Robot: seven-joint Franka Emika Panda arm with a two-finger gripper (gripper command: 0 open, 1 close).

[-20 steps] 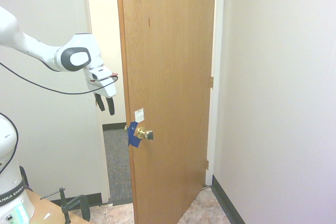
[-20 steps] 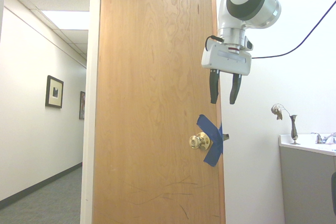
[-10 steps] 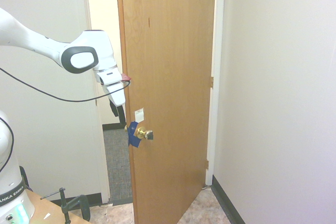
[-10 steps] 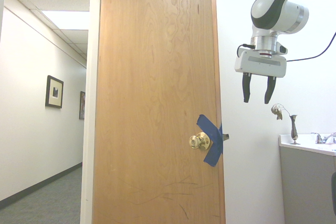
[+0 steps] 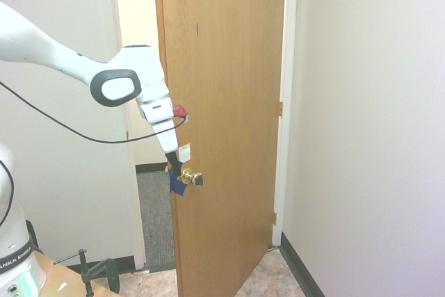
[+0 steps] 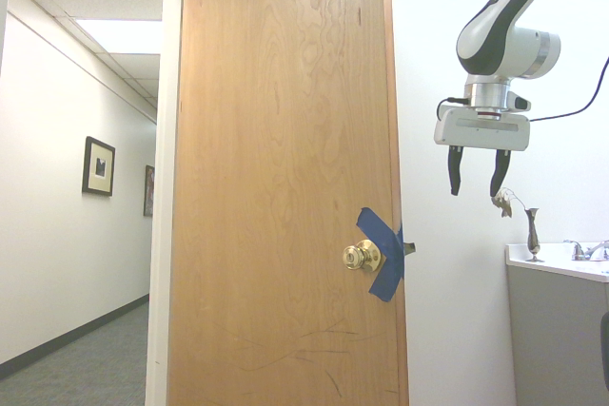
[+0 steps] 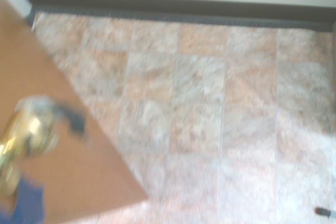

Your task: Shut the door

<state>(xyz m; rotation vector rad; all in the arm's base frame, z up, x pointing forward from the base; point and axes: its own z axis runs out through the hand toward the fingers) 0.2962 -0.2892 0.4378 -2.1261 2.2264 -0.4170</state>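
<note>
The door (image 5: 226, 102) stands ajar in the middle of the first exterior view, running from the top edge down to the bottom, with hinges along its right side and a strip of carpet (image 5: 155, 217) showing through the gap at its left. In the second exterior view it fills the centre, from left of middle to just right of middle. A brass knob (image 6: 362, 255) sits low on its right part there, with blue tape (image 6: 383, 254) crossed beside it and wrapped over the door's edge. A white sticker (image 5: 184, 152) is just above the knob in the first exterior view.

The pincer (image 6: 477, 192) hangs at the upper right of the second exterior view, pointing down, its two dark fingers set wide apart with nothing between them. It is clear of the door's right edge in that picture. In the first exterior view it overlaps the tape and the door's left edge, just left of the knob.

At the right of the second exterior view, a slim vase (image 6: 534, 235) with a drooping dried flower (image 6: 502, 203) stands on a white counter beside a faucet (image 6: 577, 250). A framed picture (image 6: 98, 166) hangs on the wall at the left. The wrist view shows tiles (image 7: 199, 124) across its middle and the blurred knob at lower left.
</note>
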